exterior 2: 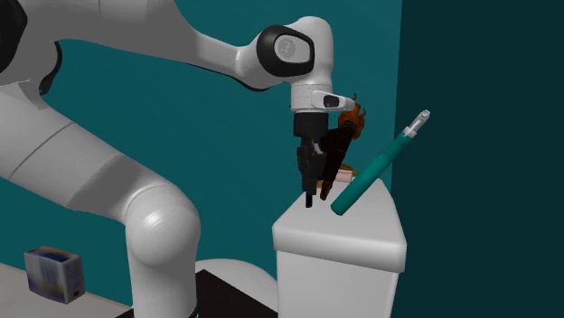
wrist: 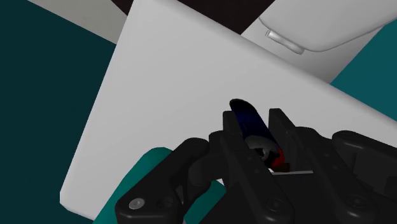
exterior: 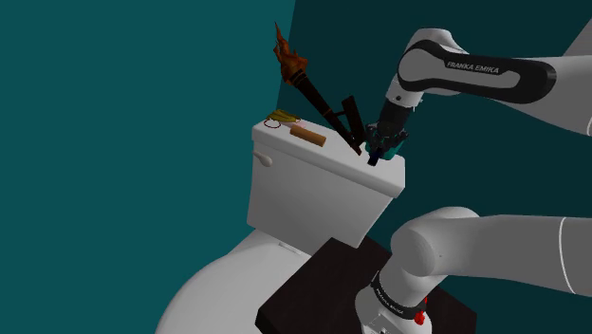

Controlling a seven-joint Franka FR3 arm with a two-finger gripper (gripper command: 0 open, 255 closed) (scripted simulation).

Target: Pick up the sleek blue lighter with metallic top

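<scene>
Wrist view: blue lighter (wrist: pixel 249 118), dark body, clasped between the black fingers (wrist: pixel 230 133) just over the white toilet tank lid (wrist: pixel 165 95). Handling: grip firm, lift straight up, steering clear of the leaning teal tool (exterior 2: pixel 371 176) and torch (exterior: pixel 302 78).

White toilet tank (exterior: pixel 323 185), lid flat, flush lever (exterior: pixel 265 159) on the front face. On the lid: a black torch (exterior: pixel 318 100) with an orange flame, leaning up toward the shoulder view's left; a tan cylinder (exterior: pixel 307 137) lying flat; a small yellowish item (exterior: pixel 282 120) at the far corner. Arm (exterior: pixel 474 76) enters from the right, and the gripper (exterior: pixel 379 152) points down at the lid's near end, just beside the torch's foot, with a teal object (exterior: pixel 396 144) against it. Dark stand (exterior: pixel 313 289) at lower right. Teal walls behind.
</scene>
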